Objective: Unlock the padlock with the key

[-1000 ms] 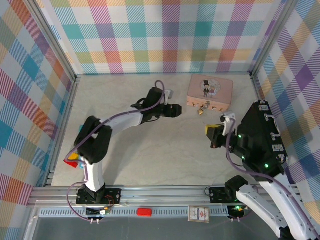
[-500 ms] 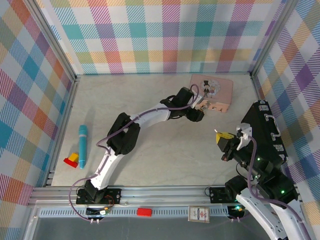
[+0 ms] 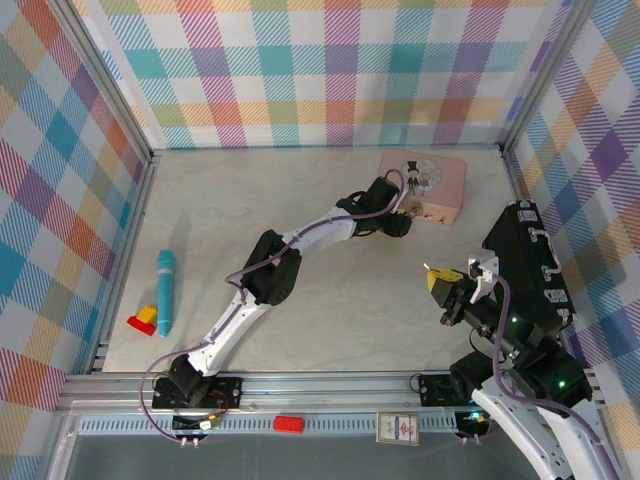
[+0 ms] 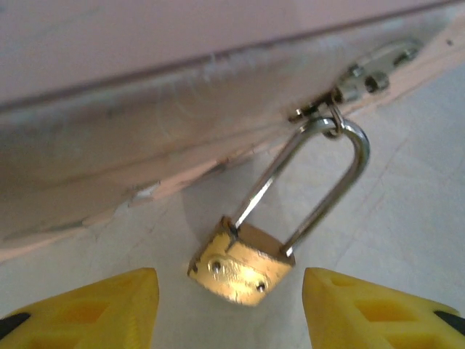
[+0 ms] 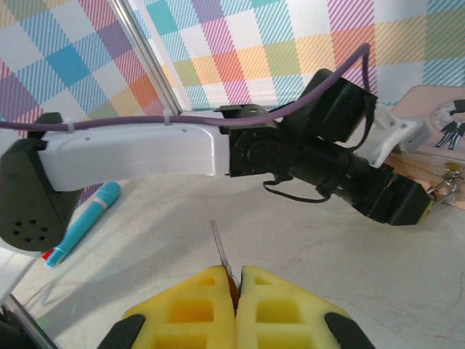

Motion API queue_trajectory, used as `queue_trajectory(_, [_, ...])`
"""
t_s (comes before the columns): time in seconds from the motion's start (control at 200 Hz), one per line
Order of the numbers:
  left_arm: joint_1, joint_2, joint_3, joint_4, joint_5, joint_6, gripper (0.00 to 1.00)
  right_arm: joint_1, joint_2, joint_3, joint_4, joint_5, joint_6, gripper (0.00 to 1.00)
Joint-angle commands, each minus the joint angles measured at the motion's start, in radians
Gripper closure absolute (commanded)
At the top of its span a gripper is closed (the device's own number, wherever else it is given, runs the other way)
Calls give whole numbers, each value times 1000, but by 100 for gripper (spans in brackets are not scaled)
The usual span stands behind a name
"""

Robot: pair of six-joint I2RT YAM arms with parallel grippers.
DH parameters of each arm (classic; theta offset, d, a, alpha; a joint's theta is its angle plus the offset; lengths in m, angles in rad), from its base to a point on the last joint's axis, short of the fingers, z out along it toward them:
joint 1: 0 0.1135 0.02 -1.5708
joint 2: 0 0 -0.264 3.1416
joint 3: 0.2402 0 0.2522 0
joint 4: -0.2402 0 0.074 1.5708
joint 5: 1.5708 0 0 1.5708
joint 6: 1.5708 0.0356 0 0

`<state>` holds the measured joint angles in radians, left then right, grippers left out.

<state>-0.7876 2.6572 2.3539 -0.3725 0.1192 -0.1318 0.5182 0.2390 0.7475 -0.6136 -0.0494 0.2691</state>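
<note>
A: Right gripper (image 5: 234, 285)?
B: Near side of the pink tin (image 3: 440, 178), well apart from it. Fingers pinched tight on the key (image 5: 220, 247), with the thin blade sticking up past the pads. Gripped by the head so the blade stays free to go in, I'd guess.
A: Left gripper (image 3: 398, 226)?
B: Right at the tin's front wall. Fingers spread wide, one on each side of the padlock (image 4: 242, 263), not touching it. Looks lined up to clamp the body so it can't swing.
A: Padlock itself?
B: On the table (image 3: 230, 200) just in front of the tin. The shackle (image 4: 341, 156) is closed and hooked through the tin's clasp (image 4: 363, 76). That tether is why it sits there.
A: Keyhole?
B: Can't tell, the end face is blurred.
A: Stage?
B: Early. Clamp the lock first, then bring the key across.
</note>
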Motion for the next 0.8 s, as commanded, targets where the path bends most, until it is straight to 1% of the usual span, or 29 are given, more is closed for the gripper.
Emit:
queue_trajectory(0.0, [3, 41, 67, -28, -41, -62, 46, 5, -10, -17, 61, -54, 18, 100])
queue_trajectory(0.11, [4, 71, 100, -15, -58, -80, 43, 5, -40, -41, 117, -130, 19, 100])
queue_trajectory(0.19, [4, 101, 143, -20, -55, -97, 43, 5, -50, -51, 136, -148, 22, 100])
queue_trajectory(0.32, [3, 123, 163, 2, -35, -127, 48, 5, -46, -55, 136, -145, 14, 100])
queue_trajectory(0.395, [2, 126, 163, 17, -15, -136, 54, 5, -44, -60, 135, -142, 10, 100])
queue_trajectory(0.59, [-4, 112, 156, 19, -4, -135, 74, 5, -43, -68, 136, -133, 4, 100])
queue_trajectory(0.71, [-12, 82, 116, 50, -9, -134, 82, 5, -40, -74, 142, -129, 6, 100])
queue_trajectory(0.785, [-17, 39, 47, 85, -19, -133, 86, 4, -36, -76, 142, -129, 8, 100])
queue_trajectory(0.795, [-18, 32, 31, 116, -21, -134, 86, 4, -36, -75, 141, -127, 8, 100])
